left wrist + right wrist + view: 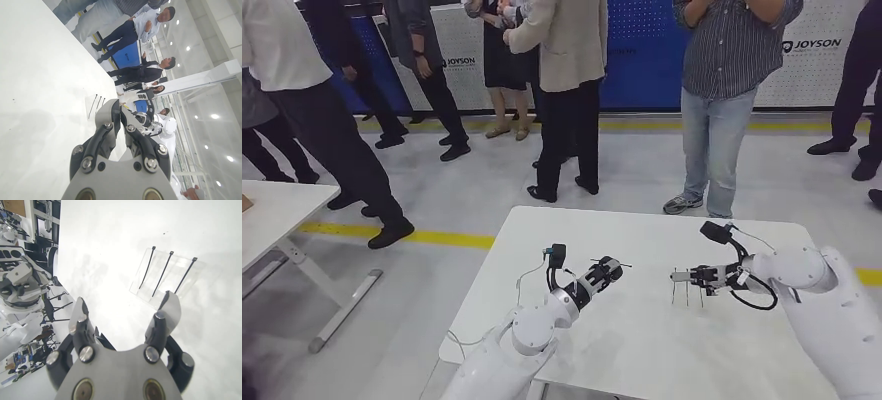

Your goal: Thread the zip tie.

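Two-armed robot at a white table [542, 240], seen from above and from both wrists. Three black zip ties [164, 273] lie side by side, apart from one another and roughly parallel, on a clear plate [179, 264] resting flat on the tabletop; their heads all point the same way, toward one edge of the plate, and their tails reach toward the opposite edge. In the top view the zip ties [687, 292] sit on the right-hand part of the table, directly beside the right gripper [678, 275]. Right gripper [125, 302]: jaws spread wide, holding nothing; one fingertip [170, 298] overlaps the near edge of the plate, close to the tail of the outermost tie, though contact cannot be judged. Left gripper [614, 265]: held near the middle of the table, well apart from the plate and pointing toward the right gripper. Left gripper [119, 111] from its own wrist: pads pressed together, a thin black zip tie held between them, its ends showing in the top view; the other zip ties [95, 106] lie on the table beyond its fingertips
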You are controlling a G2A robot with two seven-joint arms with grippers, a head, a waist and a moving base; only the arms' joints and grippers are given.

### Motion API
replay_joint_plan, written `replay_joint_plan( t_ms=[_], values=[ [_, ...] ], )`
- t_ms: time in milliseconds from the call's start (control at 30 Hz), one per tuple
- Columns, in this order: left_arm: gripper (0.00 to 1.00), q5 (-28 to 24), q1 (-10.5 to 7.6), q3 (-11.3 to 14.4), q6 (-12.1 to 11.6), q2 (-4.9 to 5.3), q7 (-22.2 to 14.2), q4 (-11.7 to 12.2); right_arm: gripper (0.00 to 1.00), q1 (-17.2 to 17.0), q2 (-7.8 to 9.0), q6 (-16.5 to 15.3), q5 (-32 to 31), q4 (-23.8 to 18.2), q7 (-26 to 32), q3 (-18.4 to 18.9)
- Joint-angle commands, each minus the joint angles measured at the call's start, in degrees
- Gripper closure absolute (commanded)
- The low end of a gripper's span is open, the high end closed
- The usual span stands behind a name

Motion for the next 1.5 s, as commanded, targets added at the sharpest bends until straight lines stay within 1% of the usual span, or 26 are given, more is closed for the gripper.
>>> replay_joint_plan(
  t_ms=[0,100,167,300,367,400,433,500,533,633,1033,1133,1233,1333,1400,1467],
  values=[
    [1.0,0.0,0.0,0.0,0.0,0.0,0.0,0.0,0.0,-0.01,0.0,0.0,0.0,-0.02,0.01,0.0],
    [1.0,0.0,0.0,0.0,0.0,0.0,0.0,0.0,0.0,-0.41,-0.02,-0.31,0.5,-0.19,-0.75,0.06],
    [1.0,0.0,0.0,0.0,0.0,0.0,0.0,0.0,0.0,-1.79,0.12,-4.05,3.52,-0.73,-4.84,1.62],
    [1.0,0.0,0.0,0.0,0.0,0.0,0.0,0.0,0.0,-4.67,0.83,-11.55,8.97,0.02,-8.24,5.1],
    [1.0,0.0,0.0,0.0,0.0,0.0,0.0,0.0,0.0,-5.95,1.11,-14.91,10.88,0.44,-9.77,6.27],
    [1.0,0.0,0.0,0.0,0.0,0.0,0.0,0.0,0.0,-6.25,1.19,-15.88,11.23,0.8,-10.16,6.48],
    [1.0,0.0,0.0,0.0,0.0,0.0,0.0,0.0,0.0,-6.38,1.2,-16.05,11.32,1.02,-10.61,6.39],
    [1.0,0.0,0.0,0.0,0.0,0.0,0.0,0.0,0.0,-6.03,0.82,-16.05,10.34,1.65,-11.77,4.32],
    [1.0,0.0,0.0,0.0,0.0,0.0,0.0,0.0,0.0,-5.37,0.56,-16.05,9.24,2.61,-12.38,3.06],
    [1.0,0.0,0.0,0.0,0.0,0.0,0.0,0.0,0.0,-2.66,-0.63,-16.05,9.93,6.37,-13.68,-0.46],
    [1.0,0.0,0.0,0.0,0.0,0.0,0.0,0.0,0.0,-2.39,-0.71,-16.05,10.07,6.72,-13.52,-0.73],
    [1.0,0.0,0.0,0.0,0.0,0.0,0.0,0.0,0.0,-4.05,-0.74,-16.05,11.95,4.63,-15.95,-0.44],
    [1.0,0.0,0.0,0.0,0.0,0.0,0.0,0.0,0.0,-7.06,-0.04,-16.05,12.59,1.53,-18.68,1.36],
    [1.0,0.0,0.0,0.0,0.0,0.0,0.0,0.0,0.0,-11.26,0.91,-16.05,12.08,-2.76,-21.59,3.48],
    [1.0,0.0,0.0,0.0,0.0,0.0,0.0,0.0,0.0,-13.98,1.37,-16.05,12.16,-4.62,-24.46,4.76],
    [1.0,0.0,0.0,0.0,0.0,0.0,0.0,0.0,0.0,-15.1,1.61,-16.05,11.85,-4.99,-25.89,5.31]
  ],
)
